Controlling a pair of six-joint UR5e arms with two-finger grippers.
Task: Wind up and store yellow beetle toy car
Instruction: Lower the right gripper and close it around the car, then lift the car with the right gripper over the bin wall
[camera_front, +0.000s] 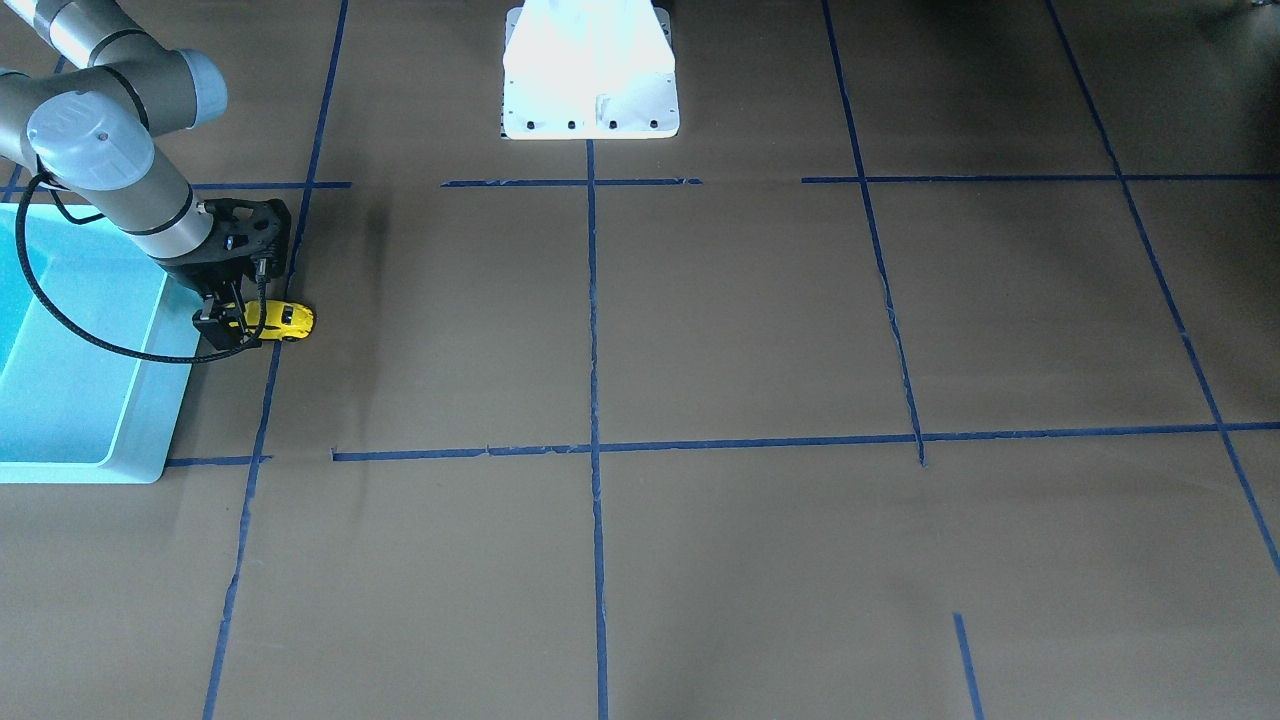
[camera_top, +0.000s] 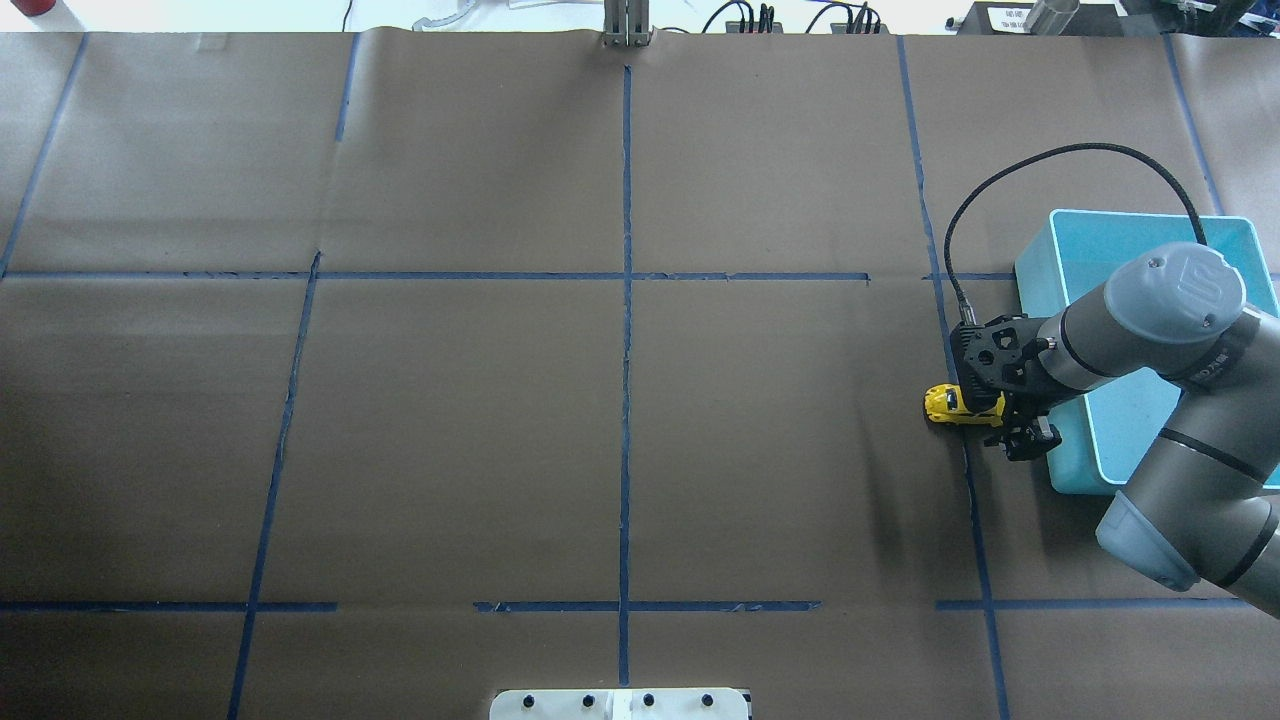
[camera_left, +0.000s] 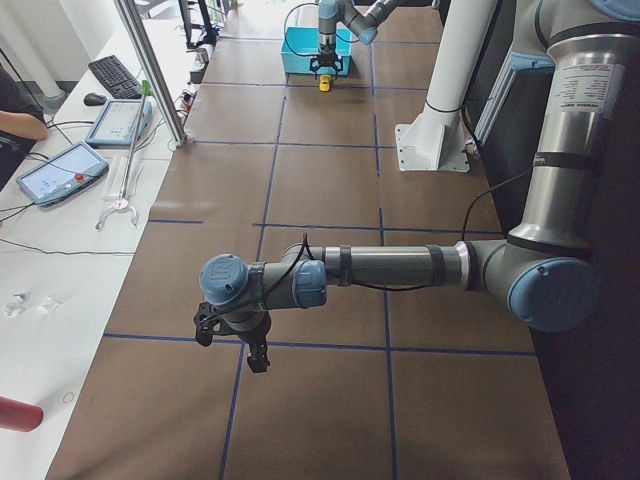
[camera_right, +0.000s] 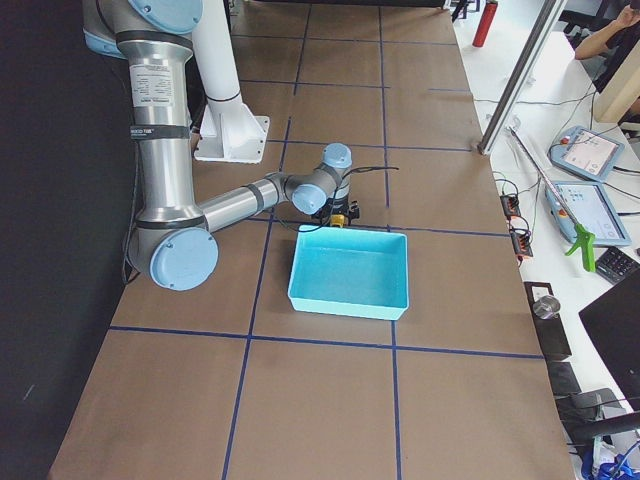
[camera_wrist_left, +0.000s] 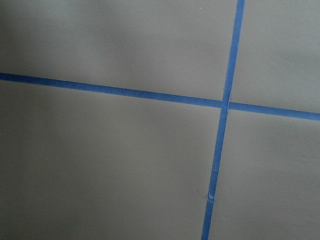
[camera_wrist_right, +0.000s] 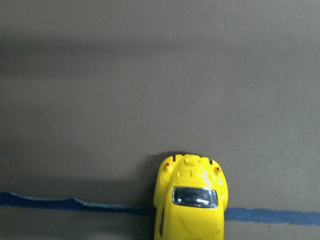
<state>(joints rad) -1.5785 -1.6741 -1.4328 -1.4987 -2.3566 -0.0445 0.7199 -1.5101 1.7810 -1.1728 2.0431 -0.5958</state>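
The yellow beetle toy car (camera_front: 288, 320) stands on the brown paper beside the light blue bin (camera_front: 150, 400), across a blue tape line. My right gripper (camera_front: 232, 328) reaches down over the car's end nearest the bin and is open. From overhead the car (camera_top: 948, 403) sticks out to the left of the right gripper (camera_top: 1015, 430). The right wrist view shows the car (camera_wrist_right: 192, 210) at the bottom centre, with no fingers in frame. My left gripper (camera_left: 235, 345) hangs high over bare paper far from the car; I cannot tell whether it is open or shut.
The bin (camera_top: 1150, 215) is empty and lies under the right arm's forearm. The robot's white base plate (camera_front: 590, 90) sits at the table's mid edge. Blue tape lines (camera_wrist_left: 222, 105) cross the paper. Tablets and a keyboard (camera_left: 115, 75) lie beyond the far table edge.
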